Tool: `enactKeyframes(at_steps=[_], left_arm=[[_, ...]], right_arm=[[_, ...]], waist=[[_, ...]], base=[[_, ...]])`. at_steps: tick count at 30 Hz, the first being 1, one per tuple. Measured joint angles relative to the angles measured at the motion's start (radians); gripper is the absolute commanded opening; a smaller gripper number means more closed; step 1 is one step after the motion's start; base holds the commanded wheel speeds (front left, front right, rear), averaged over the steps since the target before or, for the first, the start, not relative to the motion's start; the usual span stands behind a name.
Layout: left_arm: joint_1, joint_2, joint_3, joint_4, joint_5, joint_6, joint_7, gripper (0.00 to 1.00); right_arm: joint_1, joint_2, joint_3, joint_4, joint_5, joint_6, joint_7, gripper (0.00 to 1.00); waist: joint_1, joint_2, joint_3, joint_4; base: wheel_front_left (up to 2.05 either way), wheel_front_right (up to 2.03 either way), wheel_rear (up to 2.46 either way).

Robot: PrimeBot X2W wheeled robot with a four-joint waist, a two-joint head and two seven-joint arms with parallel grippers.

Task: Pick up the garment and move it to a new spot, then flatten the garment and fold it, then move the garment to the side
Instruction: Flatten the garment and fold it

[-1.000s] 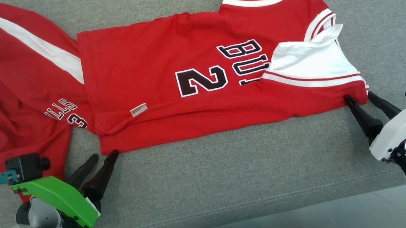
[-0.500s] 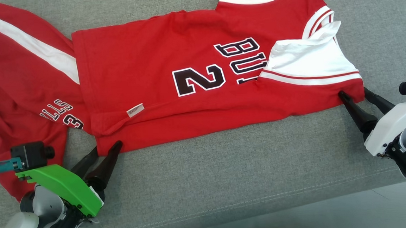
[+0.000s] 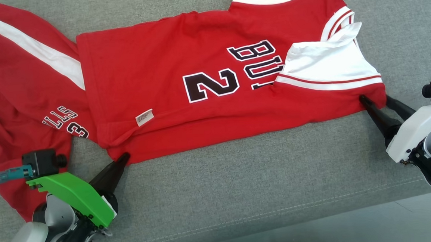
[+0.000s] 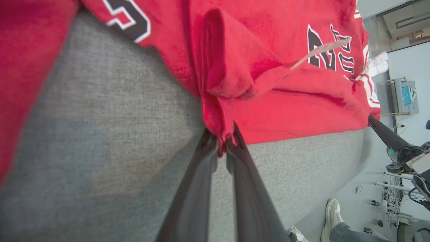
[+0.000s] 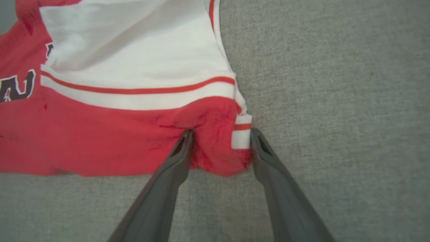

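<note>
Now | I see my left gripper [image 3: 125,156] clamped on the near-left corner of the shirt [image 3: 167,64] | right gripper [image 3: 375,98] fingers apart, straddling its near-right sleeve corner | shirt lies spread across the grey cushion [image 3: 241,183], back from its front edge.

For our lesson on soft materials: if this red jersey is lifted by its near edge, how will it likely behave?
Probably floppy: the garment lies in folds on the grey cushion, so its unheld middle would likely sag. Likely light: thin cloth bunches between the shut jaws of the left gripper. The white sleeve, folded over, may flop open.
</note>
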Motion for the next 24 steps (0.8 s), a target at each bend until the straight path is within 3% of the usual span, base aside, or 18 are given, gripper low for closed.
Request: enactKeyframes(at_steps=[1, 2, 15, 24], left_arm=[[0.0, -0.002, 0.0, 0.004, -0.002, -0.006, 0.0, 0.0], [0.0, -0.005, 0.0, 0.006, -0.002, -0.009, 0.001, 0.0], [0.0, 0.002, -0.007, 0.025, -0.039, -0.053, 0.045, 0.0], [-0.077, 0.099, 0.045, -0.035, -0.09, -0.059, 0.143, 0.0]], right_arm=[[0.0, 0.0, 0.0, 0.003, 0.003, 0.004, 0.005, 0.27], [0.0, 0.0, 0.001, 0.005, 0.01, 0.006, 0.012, 0.0], [0.002, 0.01, 0.001, -0.018, 0.15, 0.04, 0.114, 0.0], [-0.022, -0.074, -0.019, -0.088, 0.276, 0.048, 0.295, 0.0]], waist=[[0.0, 0.0, -0.001, 0.0], [0.0, 0.0, -0.002, 0.0], [0.0, 0.0, -0.044, -0.007], [0.0001, 0.0001, -0.082, -0.001]], base=[[0.0, 0.0, 0.0], [0.0, 0.0, 0.0], [0.0, 0.0, 0.0], [0.0, 0.0, 0.0]])
